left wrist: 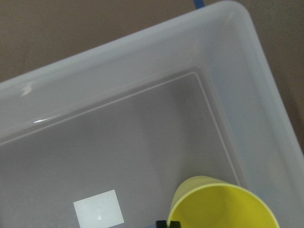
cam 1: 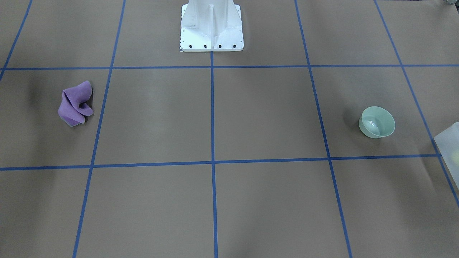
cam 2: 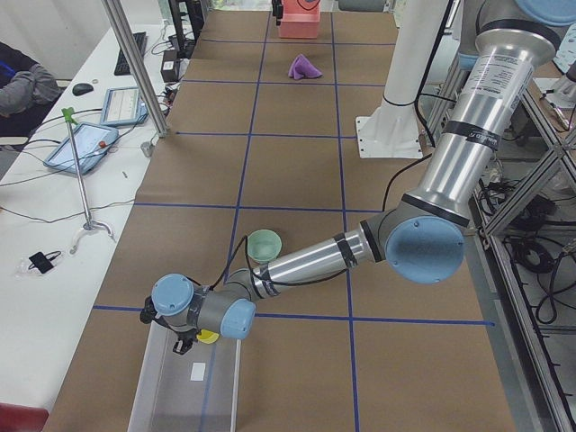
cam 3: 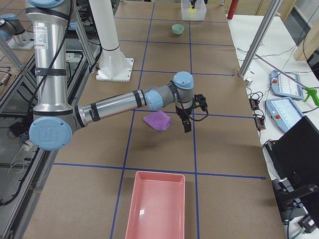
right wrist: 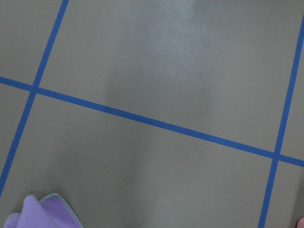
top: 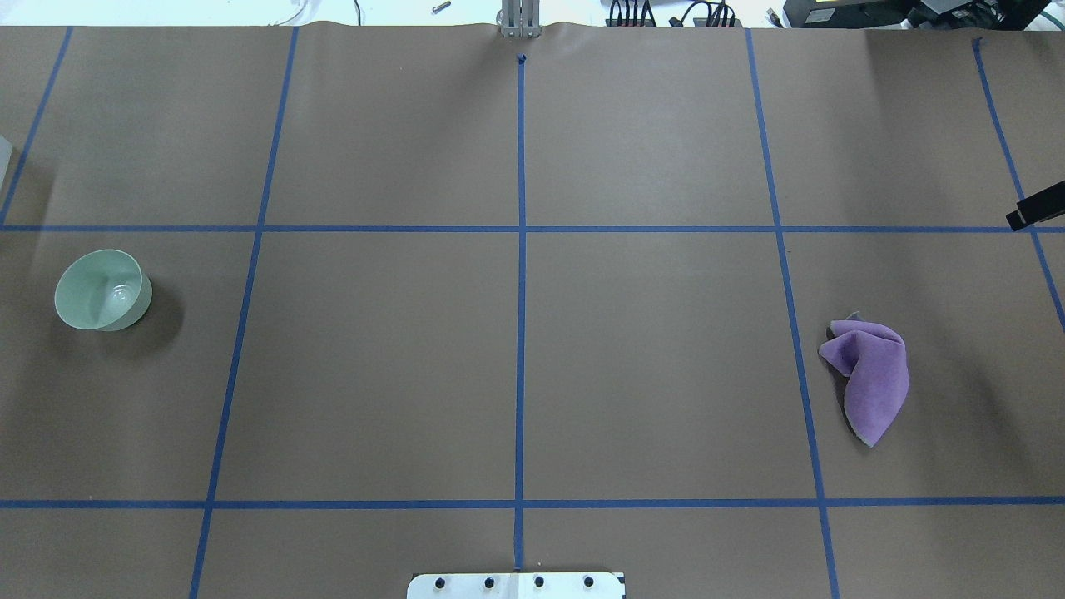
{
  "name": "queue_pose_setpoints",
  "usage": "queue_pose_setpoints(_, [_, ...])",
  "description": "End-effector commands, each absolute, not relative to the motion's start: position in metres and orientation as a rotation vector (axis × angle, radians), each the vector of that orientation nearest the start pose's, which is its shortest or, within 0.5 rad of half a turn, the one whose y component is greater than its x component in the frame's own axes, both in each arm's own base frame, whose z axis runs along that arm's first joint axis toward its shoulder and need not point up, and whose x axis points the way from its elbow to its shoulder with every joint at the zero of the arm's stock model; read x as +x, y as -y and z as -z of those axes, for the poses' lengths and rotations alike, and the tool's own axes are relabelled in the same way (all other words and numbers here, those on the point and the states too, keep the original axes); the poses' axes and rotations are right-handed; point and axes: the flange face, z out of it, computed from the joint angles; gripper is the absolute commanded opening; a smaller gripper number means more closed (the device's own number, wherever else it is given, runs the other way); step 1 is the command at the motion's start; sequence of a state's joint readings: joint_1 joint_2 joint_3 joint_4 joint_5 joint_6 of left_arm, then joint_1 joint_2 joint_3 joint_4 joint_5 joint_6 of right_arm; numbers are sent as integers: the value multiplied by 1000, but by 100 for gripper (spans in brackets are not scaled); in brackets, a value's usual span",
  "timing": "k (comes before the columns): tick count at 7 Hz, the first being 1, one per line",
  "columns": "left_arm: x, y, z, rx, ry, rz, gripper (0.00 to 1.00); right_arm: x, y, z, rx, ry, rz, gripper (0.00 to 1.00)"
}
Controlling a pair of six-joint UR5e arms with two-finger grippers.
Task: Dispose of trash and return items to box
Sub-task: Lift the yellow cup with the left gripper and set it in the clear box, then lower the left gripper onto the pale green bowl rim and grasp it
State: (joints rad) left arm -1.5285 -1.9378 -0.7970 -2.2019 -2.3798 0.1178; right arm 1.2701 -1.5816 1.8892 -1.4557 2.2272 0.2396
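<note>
The yellow cup (left wrist: 223,204) hangs inside the frosted white box (left wrist: 266,95), near one corner. My left gripper (left wrist: 168,223) shows only as two black fingertips close together at the cup's rim. In the exterior left view the left wrist (cam 2: 184,340) is over the box (cam 2: 148,387) with the cup (cam 2: 208,337) under it. The mint-green bowl (top: 101,289) stands upright on the table, apart from the box. My right gripper (cam 3: 187,124) hovers just beside a crumpled purple cloth (cam 3: 158,120); I cannot tell if it is open.
A pink tray (cam 3: 157,206) lies at the table's right end, beyond the purple cloth (top: 869,378). The white robot base (cam 1: 211,27) stands at the table's middle edge. Blue tape lines grid the brown table. An operator's desk with tablets runs along the far side.
</note>
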Motion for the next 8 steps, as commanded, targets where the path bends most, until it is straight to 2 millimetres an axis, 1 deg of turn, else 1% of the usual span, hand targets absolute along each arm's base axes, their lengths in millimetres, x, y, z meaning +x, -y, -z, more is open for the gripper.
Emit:
queue_pose_setpoints(1, [-73, 637, -717, 286, -848, -205, 99, -76, 491, -499, 219, 733, 191, 100])
queue_pose_setpoints(2, [-93, 646, -662, 288, -846, -172, 99, -77, 492, -499, 219, 733, 191, 100])
queue_pose_setpoints(3, [-96, 641, -589, 232, -844, -134, 99, -76, 492, -500, 219, 732, 191, 100])
queue_pose_setpoints(4, [-81, 634, -527, 179, -849, -81, 99, -77, 492, -499, 218, 734, 191, 100])
queue_pose_setpoints(5, [-14, 622, -490, 131, -871, -53, 99, -79, 492, -498, 209, 738, 171, 100])
queue_pose_setpoints(6, [70, 600, -474, 91, -875, -113, 99, -81, 494, -494, 210, 745, 160, 100])
queue_pose_setpoints(7, [103, 584, -496, 92, -859, -174, 99, -82, 494, -495, 208, 744, 161, 100])
queue_pose_setpoints(8, [137, 563, -518, 81, -862, -245, 99, -83, 494, -495, 209, 741, 164, 100])
